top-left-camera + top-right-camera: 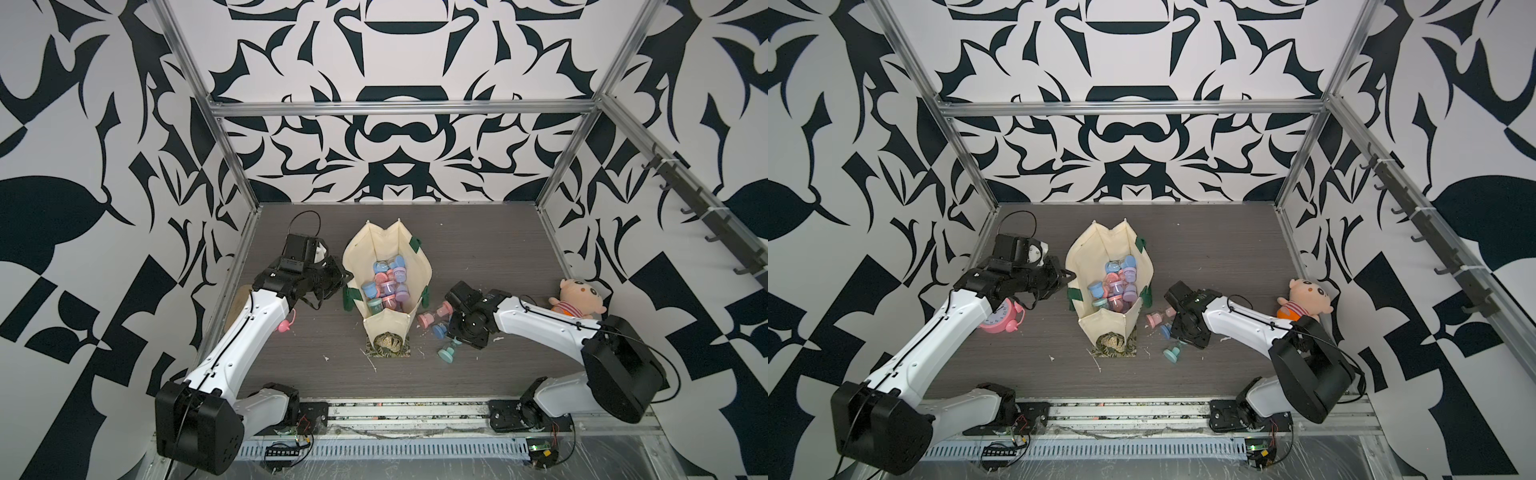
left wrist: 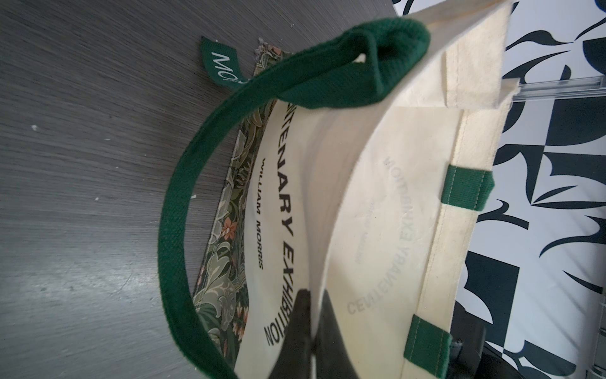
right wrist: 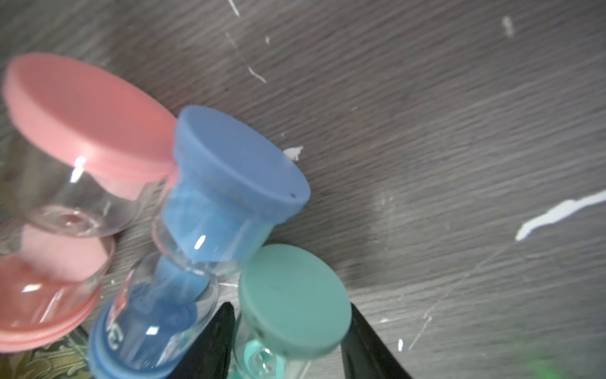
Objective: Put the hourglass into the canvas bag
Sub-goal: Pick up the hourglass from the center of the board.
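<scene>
The cream canvas bag stands open mid-table with several pastel hourglasses inside. My left gripper is shut on the bag's left rim, pinching the fabric. Right of the bag, a pink hourglass, a blue one and a teal one lie together on the table. My right gripper reaches down with its jaws open around the teal hourglass, one finger on each side of its glass.
A pink alarm clock sits under my left arm. A plush doll lies against the right wall. A floral fabric panel lies at the bag's near end. The green handle loops over the table. Metal frame posts border the table.
</scene>
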{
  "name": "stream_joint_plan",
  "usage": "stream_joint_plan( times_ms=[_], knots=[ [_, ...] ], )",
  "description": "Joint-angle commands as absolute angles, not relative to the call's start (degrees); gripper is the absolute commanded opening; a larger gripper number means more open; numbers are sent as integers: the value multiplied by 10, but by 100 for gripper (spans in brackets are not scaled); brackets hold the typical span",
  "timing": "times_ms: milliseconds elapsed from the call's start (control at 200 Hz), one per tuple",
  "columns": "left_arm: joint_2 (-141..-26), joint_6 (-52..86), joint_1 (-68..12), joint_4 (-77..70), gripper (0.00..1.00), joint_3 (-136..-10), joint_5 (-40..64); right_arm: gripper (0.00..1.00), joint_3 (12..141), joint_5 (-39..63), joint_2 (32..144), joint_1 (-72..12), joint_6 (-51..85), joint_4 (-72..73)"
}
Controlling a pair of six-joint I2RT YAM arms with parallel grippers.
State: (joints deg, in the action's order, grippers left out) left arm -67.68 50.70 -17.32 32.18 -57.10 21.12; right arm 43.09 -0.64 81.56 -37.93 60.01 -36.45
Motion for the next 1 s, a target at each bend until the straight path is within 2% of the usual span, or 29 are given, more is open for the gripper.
stream_joint_plan(
  times_ms=[0, 215, 475, 695, 925, 995],
  knots=[
    [-668, 497, -173, 342, 6, -576, 215, 53, 428, -18, 820, -375, 594, -358],
    [-667, 496, -174, 342, 6, -577, 215, 51, 415, -19, 834, -370, 591, -341],
    [-667, 497, -173, 342, 6, -578, 215, 42, 396, -21, 840, -370, 595, -327],
    [-666, 498, -174, 344, 11, -578, 213, 29, 404, -31, 825, -370, 593, -349],
    [-667, 504, -174, 342, 11, -582, 217, 6, 432, -51, 782, -370, 587, -407],
    [-667, 505, -174, 341, 11, -584, 218, 1, 441, -55, 760, -370, 587, -425]
  ],
)
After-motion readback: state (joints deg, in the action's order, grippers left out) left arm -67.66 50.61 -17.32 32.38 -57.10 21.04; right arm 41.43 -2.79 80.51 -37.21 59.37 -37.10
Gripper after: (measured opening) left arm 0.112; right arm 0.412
